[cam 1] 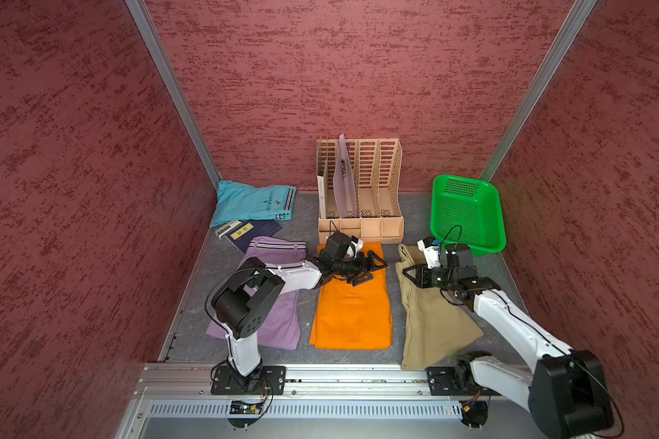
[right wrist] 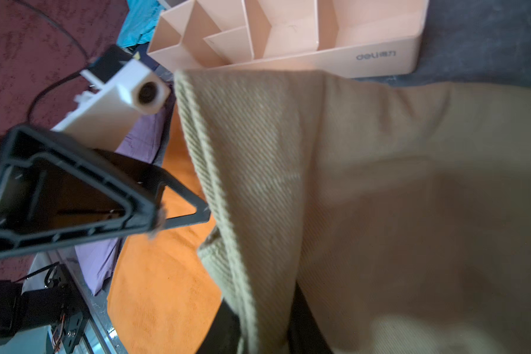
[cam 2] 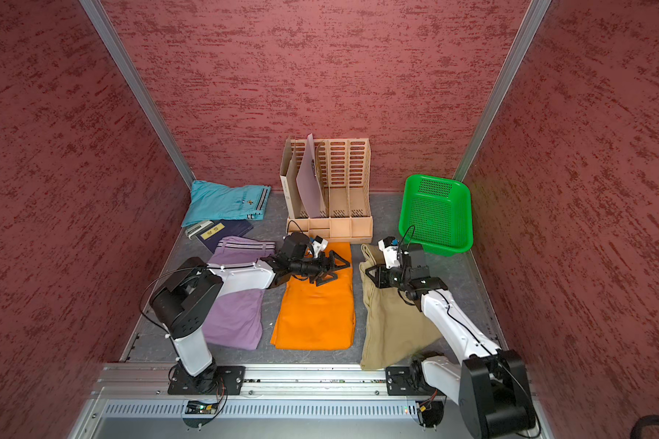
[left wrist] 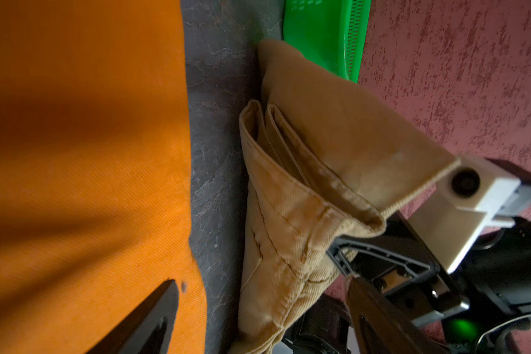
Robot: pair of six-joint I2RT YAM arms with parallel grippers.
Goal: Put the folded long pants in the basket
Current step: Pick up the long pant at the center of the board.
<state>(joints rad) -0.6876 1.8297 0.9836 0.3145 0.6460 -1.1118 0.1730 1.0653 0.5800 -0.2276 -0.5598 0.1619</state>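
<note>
My right gripper (cam 1: 406,271) is shut on an edge of the khaki folded long pants (cam 1: 430,323). That edge is raised off the floor, and in the right wrist view the cloth (right wrist: 380,184) runs between the jaws (right wrist: 264,331). My left gripper (cam 1: 371,271) hangs open just above the far end of the orange pants (cam 1: 352,315), pointing toward the khaki pair, with nothing between its fingers (left wrist: 163,306). Lilac pants (cam 1: 274,251) lie partly under the left arm. Turquoise pants (cam 1: 248,201) are at the back left. The empty green basket (cam 1: 472,205) leans at the back right.
A beige slotted file organizer (cam 1: 360,190) stands at the back middle, just behind the orange pants. A dark blue booklet (cam 1: 259,232) and a small white device (cam 1: 227,229) lie between the turquoise and lilac pants. Red walls close in three sides, and a metal rail (cam 1: 320,374) runs along the front.
</note>
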